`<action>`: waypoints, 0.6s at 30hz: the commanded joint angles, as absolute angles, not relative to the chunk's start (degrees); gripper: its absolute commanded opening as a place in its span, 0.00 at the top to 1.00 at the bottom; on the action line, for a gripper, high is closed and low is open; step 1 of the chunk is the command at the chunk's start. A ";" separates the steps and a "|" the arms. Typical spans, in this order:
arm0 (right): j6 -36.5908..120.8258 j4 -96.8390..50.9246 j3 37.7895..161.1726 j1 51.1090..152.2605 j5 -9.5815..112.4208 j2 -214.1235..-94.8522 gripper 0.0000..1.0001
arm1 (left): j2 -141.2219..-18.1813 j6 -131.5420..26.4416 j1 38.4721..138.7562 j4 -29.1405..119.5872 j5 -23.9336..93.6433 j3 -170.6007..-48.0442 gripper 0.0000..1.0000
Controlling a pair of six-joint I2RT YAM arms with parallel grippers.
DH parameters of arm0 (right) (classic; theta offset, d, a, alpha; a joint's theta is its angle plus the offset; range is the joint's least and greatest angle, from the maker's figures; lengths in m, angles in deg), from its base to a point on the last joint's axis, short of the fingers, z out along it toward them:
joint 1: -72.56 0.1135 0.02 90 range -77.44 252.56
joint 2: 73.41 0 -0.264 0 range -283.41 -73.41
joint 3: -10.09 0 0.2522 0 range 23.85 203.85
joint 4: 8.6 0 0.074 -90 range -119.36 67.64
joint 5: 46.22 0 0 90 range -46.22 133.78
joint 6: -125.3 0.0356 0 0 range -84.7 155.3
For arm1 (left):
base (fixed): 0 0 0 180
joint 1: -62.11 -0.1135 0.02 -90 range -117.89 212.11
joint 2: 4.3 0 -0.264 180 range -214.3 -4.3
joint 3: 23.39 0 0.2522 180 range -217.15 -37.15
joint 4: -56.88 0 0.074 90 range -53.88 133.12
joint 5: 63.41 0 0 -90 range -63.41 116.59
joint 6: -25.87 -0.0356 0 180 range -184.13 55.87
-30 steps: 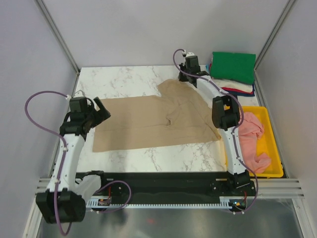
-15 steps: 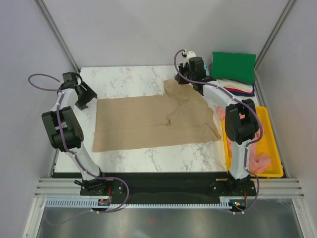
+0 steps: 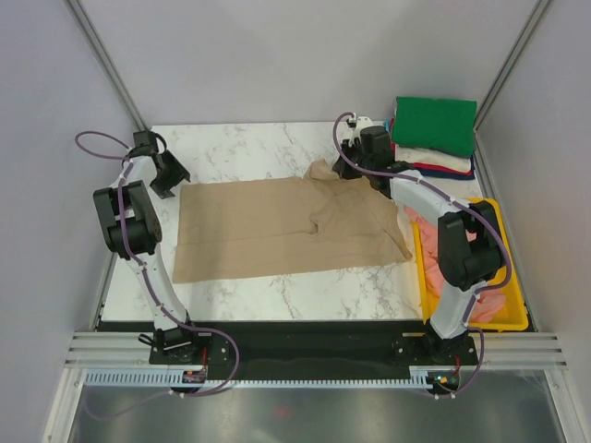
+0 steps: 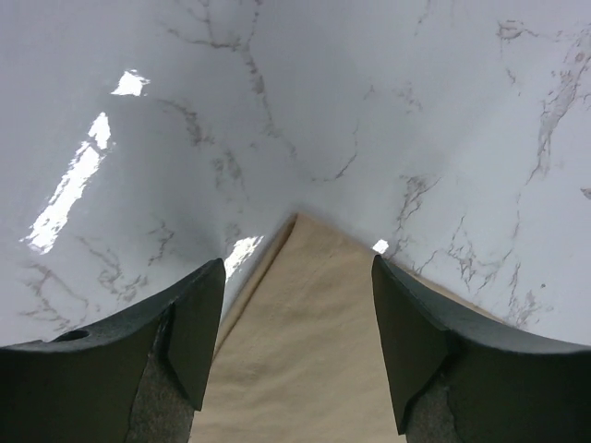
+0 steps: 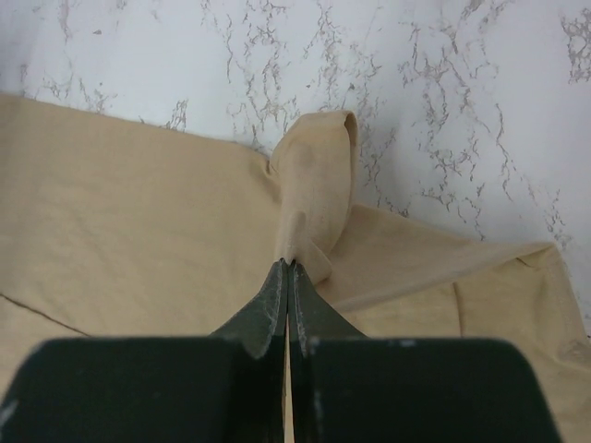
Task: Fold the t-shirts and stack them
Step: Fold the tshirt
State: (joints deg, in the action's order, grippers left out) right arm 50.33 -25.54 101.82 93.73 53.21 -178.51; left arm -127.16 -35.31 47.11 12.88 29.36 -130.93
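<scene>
My left pincer (image 4: pixel 297 295) hangs open astride the far-left corner of the tan t-shirt (image 3: pixel 277 226) spread on the marble surface (image 3: pixel 240 148), and should now close, matching my right pincer (image 5: pixel 288 268), clamped on the far-right fold.

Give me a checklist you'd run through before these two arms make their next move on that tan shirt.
1. Right tool pinching the tan t-shirt at its far edge: ok, shut on a raised fold.
2. Left tool lined up on the shirt's far left corner: ok, the corner sits between open jaws.
3. Left tool gripping that corner: not ok, not closed.
4. Left fingers low enough to catch the cloth: cannot tell.
5. Shirt lying smooth: not ok, creased on its right half.
6. Folded stack tidy, green on top: ok.
</scene>
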 commanded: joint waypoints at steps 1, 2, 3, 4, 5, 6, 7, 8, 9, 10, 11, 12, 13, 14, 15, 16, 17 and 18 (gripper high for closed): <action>50.77 -22.80 100.23 93.83 54.06 -175.71 1.00 | -131.03 -37.67 48.92 12.01 28.18 -134.09 0.28; 50.86 -22.80 100.05 93.83 53.97 -175.54 1.00 | -131.21 -37.76 49.11 11.66 27.83 -134.36 0.28; 50.86 -22.89 99.70 93.83 53.97 -175.27 1.00 | -131.47 -37.85 49.11 11.65 27.91 -134.62 0.28; 51.12 -22.80 99.52 93.91 54.06 -175.19 1.00 | -131.73 -37.76 49.19 11.65 28.09 -134.71 0.28; 51.30 -22.89 99.35 93.83 53.89 -175.01 1.00 | -131.82 -37.68 49.19 11.57 28.35 -134.89 0.29; 51.21 -22.80 99.08 93.83 53.89 -174.75 1.00 | -131.91 -37.67 49.19 11.48 28.44 -134.97 0.29; 51.21 -22.80 98.91 93.91 53.80 -174.66 1.00 | -131.83 -37.67 49.28 11.39 28.27 -134.98 0.30; 51.30 -22.89 98.56 93.83 53.71 -174.48 1.00 | -131.74 -37.76 49.46 11.30 27.92 -134.98 0.30; 51.39 -22.80 98.38 93.91 53.62 -174.48 1.00 | -131.74 -37.76 49.55 11.22 27.74 -135.06 0.31; 51.30 -22.80 98.20 93.83 53.62 -174.31 1.00 | -131.74 -37.76 49.63 11.22 27.65 -135.06 0.34; 51.39 -22.89 98.03 93.83 53.62 -174.31 1.00 | -131.82 -37.76 49.72 11.22 27.91 -135.15 0.37; 51.39 -22.80 97.50 93.83 53.54 -173.87 1.00 | -131.91 -37.76 49.72 11.04 27.91 -135.33 0.43; 51.39 -22.89 97.24 93.83 53.45 -173.69 1.00 | -132.00 -37.76 49.72 11.13 27.91 -135.33 0.49; 51.39 -22.80 96.89 93.83 53.36 -173.26 1.00 | -132.09 -37.76 49.72 11.04 28.00 -135.41 0.52; 51.30 -22.80 96.45 93.91 53.27 -173.08 1.00 | -132.26 -37.85 49.72 11.13 28.09 -135.59 0.57; 51.30 -22.80 96.10 93.83 53.27 -172.73 1.00 | -132.35 -37.85 49.72 10.95 28.09 -135.59 0.66; 51.30 -22.80 95.83 93.83 53.18 -172.64 1.00 | -132.18 -37.85 49.72 10.95 28.09 -135.59 0.67; 51.21 -22.80 95.66 93.83 52.92 -172.37 1.00 | -132.26 -37.85 49.72 10.86 28.09 -135.59 0.69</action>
